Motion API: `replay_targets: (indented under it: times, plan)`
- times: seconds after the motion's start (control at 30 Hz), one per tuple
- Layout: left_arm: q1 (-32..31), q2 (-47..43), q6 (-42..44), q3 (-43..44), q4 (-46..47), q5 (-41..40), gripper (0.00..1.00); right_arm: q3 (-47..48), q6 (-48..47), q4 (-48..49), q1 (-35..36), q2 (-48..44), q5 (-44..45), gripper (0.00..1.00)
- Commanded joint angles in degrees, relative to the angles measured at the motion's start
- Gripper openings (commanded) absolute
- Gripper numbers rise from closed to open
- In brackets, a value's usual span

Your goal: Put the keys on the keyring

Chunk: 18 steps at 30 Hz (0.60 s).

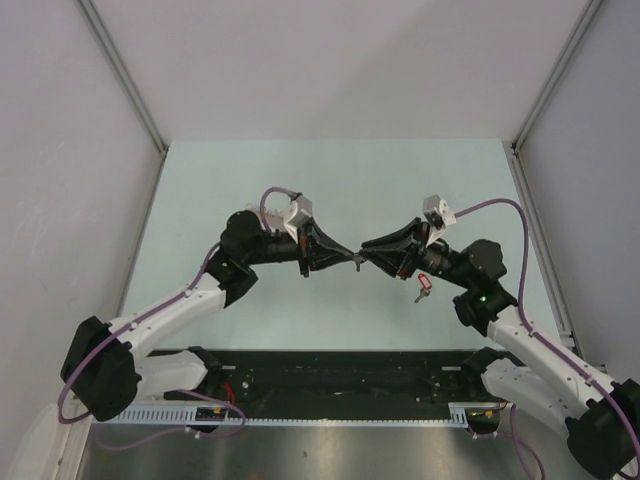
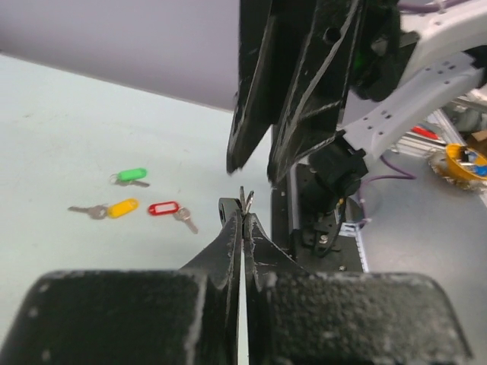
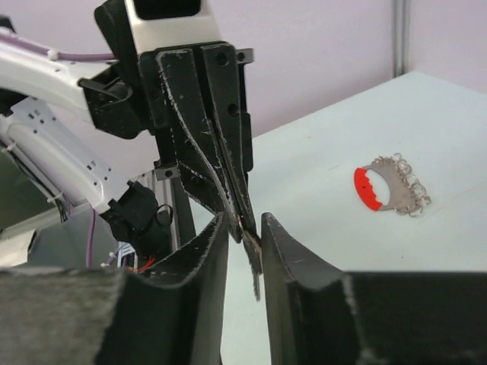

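Observation:
My left gripper (image 1: 350, 259) and right gripper (image 1: 367, 250) meet tip to tip above the table's middle. In the left wrist view my left gripper (image 2: 243, 217) is shut on a thin metal piece (image 2: 246, 198) that sticks out of its tips. In the right wrist view this is a key (image 3: 254, 262) hanging between my right gripper's (image 3: 245, 232) parted fingers. The green key (image 2: 132, 176), yellow key (image 2: 120, 207) and red key (image 2: 164, 207) lie on the table. The keyring (image 3: 389, 187) lies flat beyond. The top view shows the red key (image 1: 422, 286), the held key and part of the keyring.
The pale green table (image 1: 350, 180) has white walls on three sides. A black rail with the arm bases (image 1: 340, 375) runs along the near edge. Clutter including a yellow bowl (image 2: 463, 160) sits off the table.

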Motion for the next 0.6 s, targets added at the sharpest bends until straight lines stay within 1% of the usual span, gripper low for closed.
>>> replay_targets:
  times: [0.0, 0.03, 0.07, 0.13, 0.23, 0.33, 0.43, 0.5, 0.57]
  plan:
    - [0.4, -3.6, 10.6, 3.8, -12.9, -4.6, 0.00, 2.5, -2.0, -6.6, -2.5, -3.8, 3.3, 0.34]
    - [0.4, -4.7, 11.8, 4.0, -16.4, -6.3, 0.00, 3.1, -3.0, -8.4, -2.7, -4.3, 3.6, 0.38]
    - [0.4, -5.1, 13.8, 4.2, -17.6, -6.9, 0.00, 3.8, -3.9, -12.5, -2.7, -4.6, 3.7, 0.40]
    - [0.3, -6.3, 15.2, 4.3, -20.6, -8.4, 0.00, 5.7, -7.7, -18.2, -2.8, -4.8, 4.4, 0.40]
    - [-0.1, -6.7, 17.3, 5.0, -24.1, -9.4, 0.00, 8.1, -12.0, -23.4, -2.2, -4.1, 3.5, 0.38]
    - [-0.6, -6.5, 19.4, 6.1, -26.7, -10.4, 0.00, 10.8, -17.3, -27.5, 0.1, -1.8, 3.7, 0.38]
    - [-1.0, -6.1, 20.1, 7.1, -28.2, -10.7, 0.00, 13.1, -22.5, -31.0, 3.5, 0.0, 6.3, 0.37]
    - [-1.3, -6.1, 20.1, 7.6, -29.6, -10.4, 0.00, 13.8, -23.5, -31.6, 4.5, 1.5, 6.7, 0.35]
    - [-1.5, -6.1, 21.9, 7.8, -30.5, -10.2, 0.00, 14.5, -25.5, -31.8, 5.8, 2.8, 6.6, 0.34]
